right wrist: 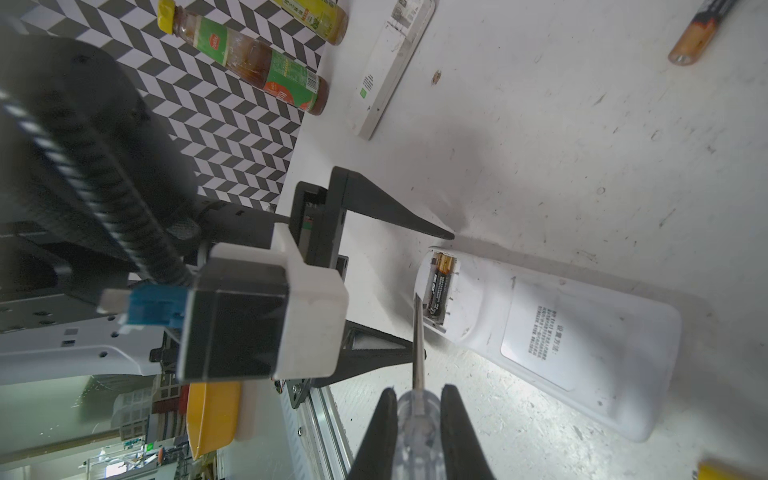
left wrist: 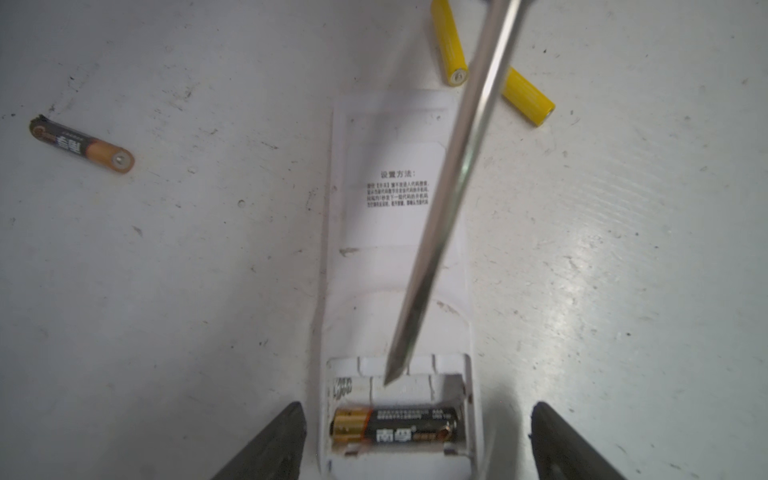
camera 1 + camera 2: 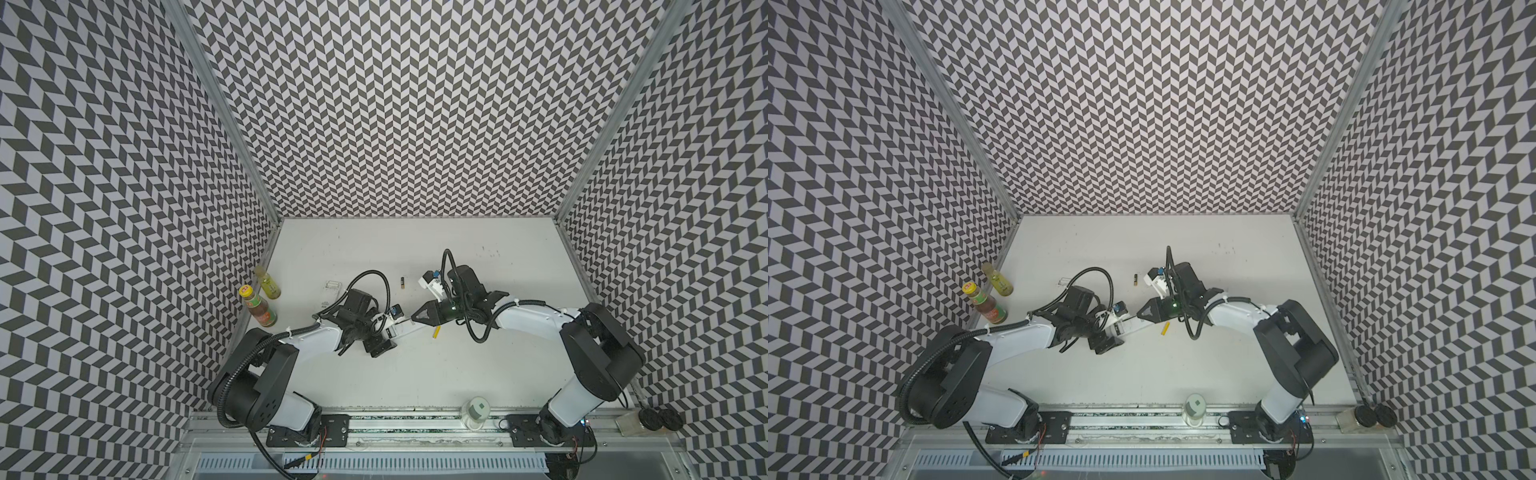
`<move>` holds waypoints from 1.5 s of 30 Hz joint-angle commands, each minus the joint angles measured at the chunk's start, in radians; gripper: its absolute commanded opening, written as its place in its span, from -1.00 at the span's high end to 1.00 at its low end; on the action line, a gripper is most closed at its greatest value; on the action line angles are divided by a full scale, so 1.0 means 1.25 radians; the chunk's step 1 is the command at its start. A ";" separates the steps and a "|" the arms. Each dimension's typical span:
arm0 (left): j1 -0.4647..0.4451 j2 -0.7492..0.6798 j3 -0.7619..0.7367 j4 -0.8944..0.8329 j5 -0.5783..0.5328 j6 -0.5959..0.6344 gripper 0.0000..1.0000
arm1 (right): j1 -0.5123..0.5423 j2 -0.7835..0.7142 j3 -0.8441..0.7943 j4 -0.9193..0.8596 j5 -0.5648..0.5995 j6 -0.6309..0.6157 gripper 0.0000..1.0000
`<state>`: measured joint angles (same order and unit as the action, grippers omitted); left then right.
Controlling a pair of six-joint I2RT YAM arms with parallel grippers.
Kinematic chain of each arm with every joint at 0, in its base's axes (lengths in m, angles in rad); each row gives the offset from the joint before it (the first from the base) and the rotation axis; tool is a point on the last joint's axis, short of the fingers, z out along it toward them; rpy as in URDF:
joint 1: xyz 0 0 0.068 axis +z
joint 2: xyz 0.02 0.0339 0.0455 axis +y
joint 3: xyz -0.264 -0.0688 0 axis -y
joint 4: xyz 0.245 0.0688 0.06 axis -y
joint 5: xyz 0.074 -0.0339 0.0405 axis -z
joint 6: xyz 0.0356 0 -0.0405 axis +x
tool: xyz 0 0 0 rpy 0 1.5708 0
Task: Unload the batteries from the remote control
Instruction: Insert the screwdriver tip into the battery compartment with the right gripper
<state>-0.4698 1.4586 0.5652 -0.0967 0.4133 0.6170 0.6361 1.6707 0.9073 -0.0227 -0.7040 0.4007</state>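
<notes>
Nearest, at the middle of the tabletop (image 3: pixel 415 382): left claw (image 2: pixel 415 405) released, fingers (image 2: pixel 270 444) set wide on either side of the remote control (image 2: pixel 365 291) at its compartment end, with a small gap visible on each side. Remote lying back up, cover off. Inside the open compartment, one black battery with gold end (image 2: pixel 399 430), placed crosswise; next to it an empty slot with a spring at one side.

Pointing into this empty slot, the tip of the screwdriver (image 2: pixel 449 199); real contact impossible to tell. Clear handle grasped in the right claw (image 1: pixel 419 390), clenched on it from both sides.

Just past the remote's other end, a yellow battery (image 2: pixel 449 41) and a second yellow battery (image 2: pixel 525 95), loose on the tabletop and close together.

Farther back, well apart from the remote, a loose black battery (image 3: pixel 402 283). More to the left, a second white remote (image 3: pixel 331 291), partly hidden behind the left arm. Near the patterned left wall, a sauce bottle with yellow cap (image 3: pixel 259 307) and a yellow-green bottle (image 3: pixel 267 282), side by side.
</notes>
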 commanded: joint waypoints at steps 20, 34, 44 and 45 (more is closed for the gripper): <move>-0.030 0.035 0.027 -0.017 0.037 0.070 -0.04 | -0.003 0.010 -0.015 0.037 -0.006 0.115 1.00; -0.062 -0.013 -0.032 0.065 0.023 -0.024 0.17 | -0.002 0.019 0.009 -0.040 -0.015 0.255 1.00; -0.068 -0.001 -0.029 0.081 0.004 -0.093 0.23 | 0.023 0.033 -0.010 -0.012 -0.023 0.324 1.00; -0.068 -0.003 -0.026 0.081 0.003 -0.094 0.23 | 0.025 0.035 -0.009 -0.011 -0.023 0.325 1.00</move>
<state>-0.5480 1.4586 0.5255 -0.0238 0.4084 0.5232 0.6594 1.6974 0.8993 -0.0811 -0.7189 0.7658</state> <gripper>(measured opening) 0.531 0.156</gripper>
